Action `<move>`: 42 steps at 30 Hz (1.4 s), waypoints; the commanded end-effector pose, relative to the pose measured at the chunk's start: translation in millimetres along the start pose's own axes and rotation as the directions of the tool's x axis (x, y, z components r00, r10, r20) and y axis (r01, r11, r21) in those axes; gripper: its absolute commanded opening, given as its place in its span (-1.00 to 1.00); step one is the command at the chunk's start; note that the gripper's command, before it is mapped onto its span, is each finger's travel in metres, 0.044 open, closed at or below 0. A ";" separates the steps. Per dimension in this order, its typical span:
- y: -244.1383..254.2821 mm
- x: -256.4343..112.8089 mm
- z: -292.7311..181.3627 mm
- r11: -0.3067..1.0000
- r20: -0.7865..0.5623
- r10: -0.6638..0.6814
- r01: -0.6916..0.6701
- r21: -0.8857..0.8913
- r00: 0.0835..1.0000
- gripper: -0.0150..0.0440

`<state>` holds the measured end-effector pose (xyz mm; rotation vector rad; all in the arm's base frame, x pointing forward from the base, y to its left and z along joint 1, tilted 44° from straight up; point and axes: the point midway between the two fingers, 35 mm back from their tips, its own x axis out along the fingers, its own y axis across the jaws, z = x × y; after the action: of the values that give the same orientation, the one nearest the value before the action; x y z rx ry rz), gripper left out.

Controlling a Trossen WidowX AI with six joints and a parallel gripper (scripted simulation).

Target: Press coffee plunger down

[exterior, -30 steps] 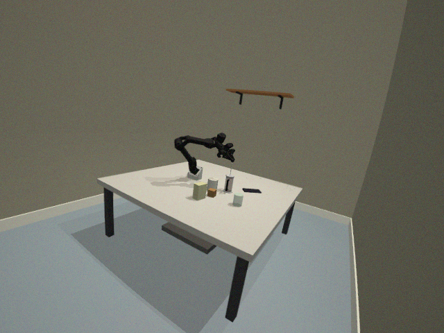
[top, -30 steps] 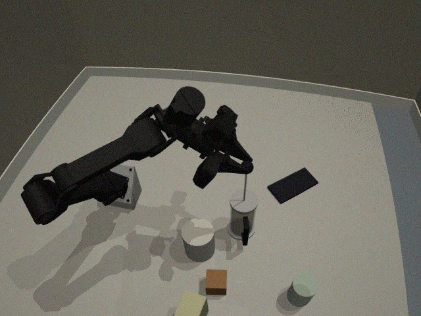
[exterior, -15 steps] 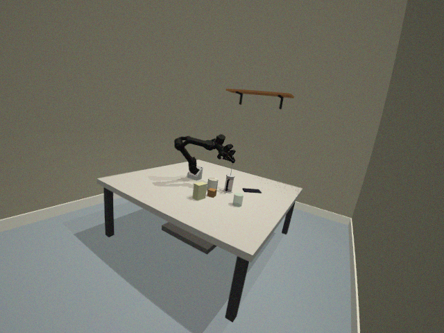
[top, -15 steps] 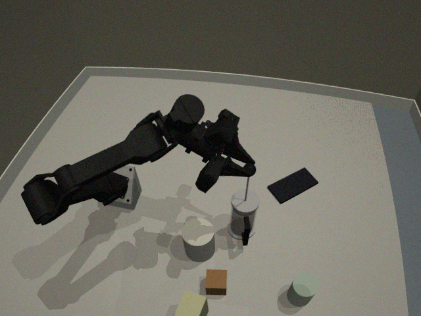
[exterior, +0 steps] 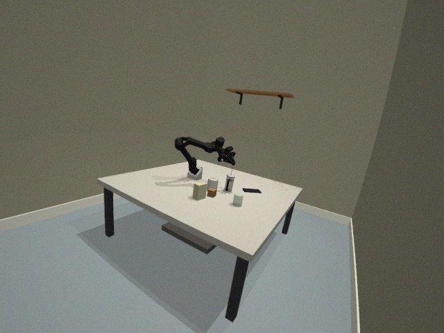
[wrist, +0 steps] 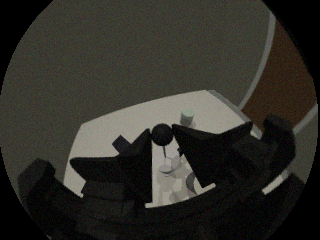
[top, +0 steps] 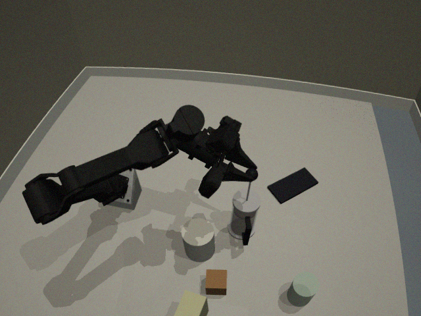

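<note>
The coffee press (top: pixel 243 217) (exterior: pixel 229 183) stands upright on the table, with its black handle toward the near side in the top view. Its thin plunger rod (top: pixel 248 191) rises well above the lid to a round black knob (top: pixel 251 174) (wrist: pixel 162 135). My gripper (top: pixel 252 171) (wrist: pixel 161 129) is shut on the plunger knob, with a fingertip on each side of it. In the exterior view the gripper (exterior: pixel 234 162) is above the press, and the knob is hard to make out against the fingers.
A white cylinder (top: pixel 198 239) stands close beside the press. A dark flat slab (top: pixel 293 185) lies on its other side. An orange-brown block (top: pixel 216 281), a yellow block (top: pixel 192 304) and a pale green cylinder (top: pixel 302 289) stand nearer the top camera.
</note>
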<state>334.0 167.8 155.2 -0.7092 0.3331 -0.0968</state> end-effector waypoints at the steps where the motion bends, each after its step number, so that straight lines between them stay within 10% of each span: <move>1: 1.5 12.3 -30.8 0.999 -0.058 -0.010 0.008 -0.044 0.998 -0.10; 42: -1.7 43.1 -58.3 0.999 -0.049 -0.017 0.015 -0.048 0.999 -0.10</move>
<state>354.8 136.0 118.5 -0.7144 0.3256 -0.0914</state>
